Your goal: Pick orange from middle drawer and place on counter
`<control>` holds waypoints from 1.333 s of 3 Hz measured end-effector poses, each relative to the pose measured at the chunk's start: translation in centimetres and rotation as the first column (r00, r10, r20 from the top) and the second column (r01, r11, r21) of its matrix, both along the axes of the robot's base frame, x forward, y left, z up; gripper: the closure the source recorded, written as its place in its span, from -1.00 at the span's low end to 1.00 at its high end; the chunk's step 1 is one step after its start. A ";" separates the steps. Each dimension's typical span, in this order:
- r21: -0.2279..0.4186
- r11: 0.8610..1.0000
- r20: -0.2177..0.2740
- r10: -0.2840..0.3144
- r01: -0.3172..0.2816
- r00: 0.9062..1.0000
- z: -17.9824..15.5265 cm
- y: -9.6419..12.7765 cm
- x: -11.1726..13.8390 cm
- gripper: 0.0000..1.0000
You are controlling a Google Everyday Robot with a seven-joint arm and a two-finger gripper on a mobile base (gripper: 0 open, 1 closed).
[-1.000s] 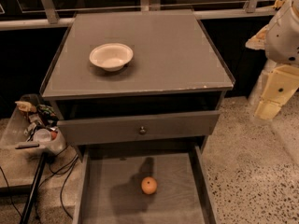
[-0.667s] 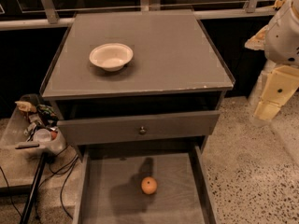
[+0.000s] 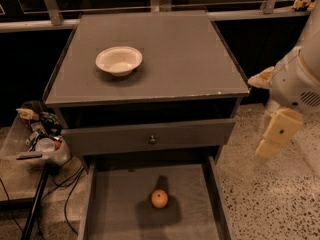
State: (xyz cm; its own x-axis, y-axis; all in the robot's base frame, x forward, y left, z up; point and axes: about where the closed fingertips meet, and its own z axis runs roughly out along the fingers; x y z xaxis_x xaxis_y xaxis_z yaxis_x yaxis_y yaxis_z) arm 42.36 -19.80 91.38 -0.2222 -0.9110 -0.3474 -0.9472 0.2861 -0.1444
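middle drawer (image 3: pixel 115 209): we see its front cut off | orange (image 3: pixel 159 198): round, no long axis, dimple upward | gripper (image 3: pixel 276 134): right of counter (image 3: pixel 200 59), it is open

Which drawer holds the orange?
The lower drawer, pulled far out; the knobbed drawer above is barely open. The claw hangs right of the counter.

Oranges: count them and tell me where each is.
1. The orange lies on the floor of the open middle drawer. The gripper hangs right of the cabinet. Others may be hidden in other drawers.
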 end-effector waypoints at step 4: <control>0.217 0.975 0.078 0.027 -0.043 0.997 -16.2 3.6 -1.0 -1.00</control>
